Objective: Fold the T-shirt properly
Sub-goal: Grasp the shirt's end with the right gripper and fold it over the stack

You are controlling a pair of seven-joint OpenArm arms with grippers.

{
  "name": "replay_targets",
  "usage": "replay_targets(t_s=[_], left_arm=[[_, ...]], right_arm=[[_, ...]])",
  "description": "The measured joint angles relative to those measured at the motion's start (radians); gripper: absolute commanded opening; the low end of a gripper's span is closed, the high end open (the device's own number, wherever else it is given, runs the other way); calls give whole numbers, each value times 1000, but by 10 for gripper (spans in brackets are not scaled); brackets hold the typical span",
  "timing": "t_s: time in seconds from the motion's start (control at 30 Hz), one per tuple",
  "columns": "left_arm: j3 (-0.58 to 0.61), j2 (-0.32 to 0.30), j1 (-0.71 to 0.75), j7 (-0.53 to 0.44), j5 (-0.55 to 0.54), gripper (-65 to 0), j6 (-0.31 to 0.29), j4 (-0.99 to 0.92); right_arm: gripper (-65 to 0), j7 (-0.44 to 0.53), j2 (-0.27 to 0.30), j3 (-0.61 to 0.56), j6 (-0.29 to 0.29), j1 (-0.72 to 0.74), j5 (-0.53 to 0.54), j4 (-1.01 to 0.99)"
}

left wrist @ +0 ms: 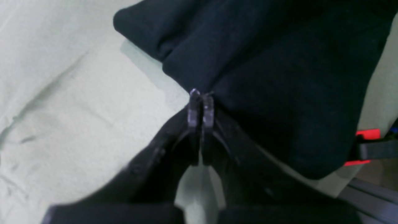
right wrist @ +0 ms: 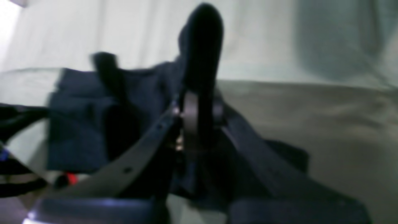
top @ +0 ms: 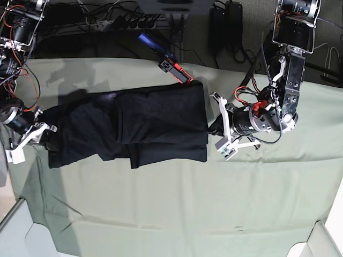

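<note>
The black T-shirt (top: 155, 123) lies stretched sideways across the middle of the table, folded into a long band with its layers overlapping. My left gripper (top: 210, 128) is at the shirt's right end. In the left wrist view its fingertips (left wrist: 201, 93) are pressed together on the edge of the T-shirt (left wrist: 279, 77), and creases run toward them. At the left end is my right gripper (top: 47, 134). The right wrist view is blurred, but there the gripper (right wrist: 200, 105) is shut on a fold of the T-shirt (right wrist: 77, 124) that stands up between its fingers.
A pale green cloth sheet (top: 177, 203) covers the table. A red and blue tool (top: 174, 68) lies at the back edge, touching the shirt's far corner. Cables and a power strip (top: 134, 24) run behind the table. White bins stand at the front left (top: 13, 230) and front right (top: 321, 243).
</note>
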Motion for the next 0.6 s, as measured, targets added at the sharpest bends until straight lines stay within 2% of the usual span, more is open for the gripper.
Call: replay_targets(t_s=[0.3, 0.43, 0.6], left_arm=[[1, -15, 36, 3, -1, -650, 0, 0], [2, -39, 35, 3, -2, -650, 0, 0], [1, -36, 35, 3, -10, -650, 0, 0]], right_arm=[[-650, -2, -238, -140, 0, 0, -24, 79], [-650, -2, -315, -224, 0, 0, -53, 126], [-650, 13, -389, -325, 1, 0, -92, 139]])
